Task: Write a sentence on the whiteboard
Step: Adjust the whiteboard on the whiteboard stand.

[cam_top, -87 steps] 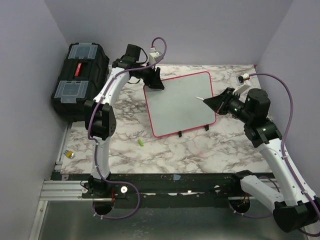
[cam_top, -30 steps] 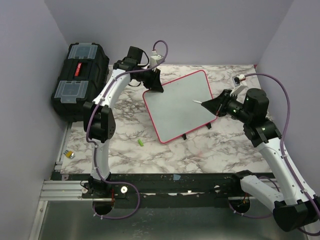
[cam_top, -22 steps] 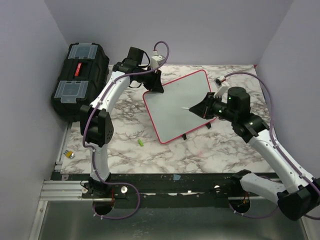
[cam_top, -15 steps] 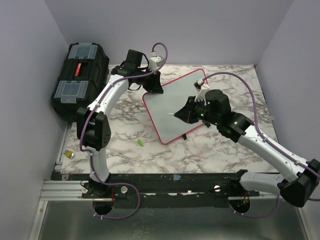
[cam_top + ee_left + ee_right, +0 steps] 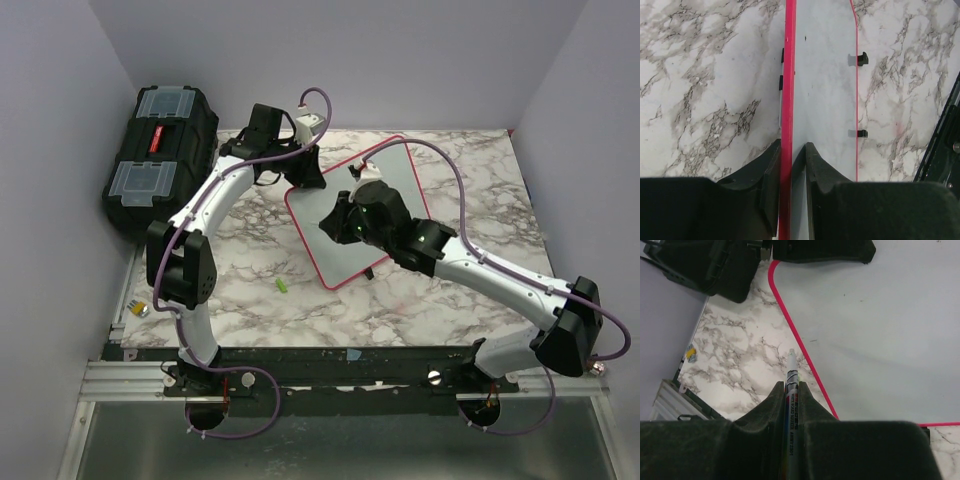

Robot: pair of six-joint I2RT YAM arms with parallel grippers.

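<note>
The whiteboard (image 5: 392, 168), white with a thin red-pink frame, is held skewed over the marble table. My left gripper (image 5: 305, 178) is shut on its far left edge, and in the left wrist view the fingers pinch the red frame (image 5: 787, 100) of the whiteboard (image 5: 825, 75). My right gripper (image 5: 338, 222) hovers over the board's left part, shut on a white marker (image 5: 791, 371). The marker's tip points at the marble just outside the whiteboard (image 5: 880, 330). No sentence is in view; the board's visible face is blank.
A black toolbox (image 5: 160, 150) with clear lid compartments stands at the far left. A small green piece (image 5: 282, 285) lies on the marble near the board's front corner. A small yellow object (image 5: 140, 309) sits at the table's left edge. Black clips (image 5: 863, 58) stick out from the board's near side.
My right arm has swung left across the board with the marker in it. The left gripper has closed on the board and turned it a little.
</note>
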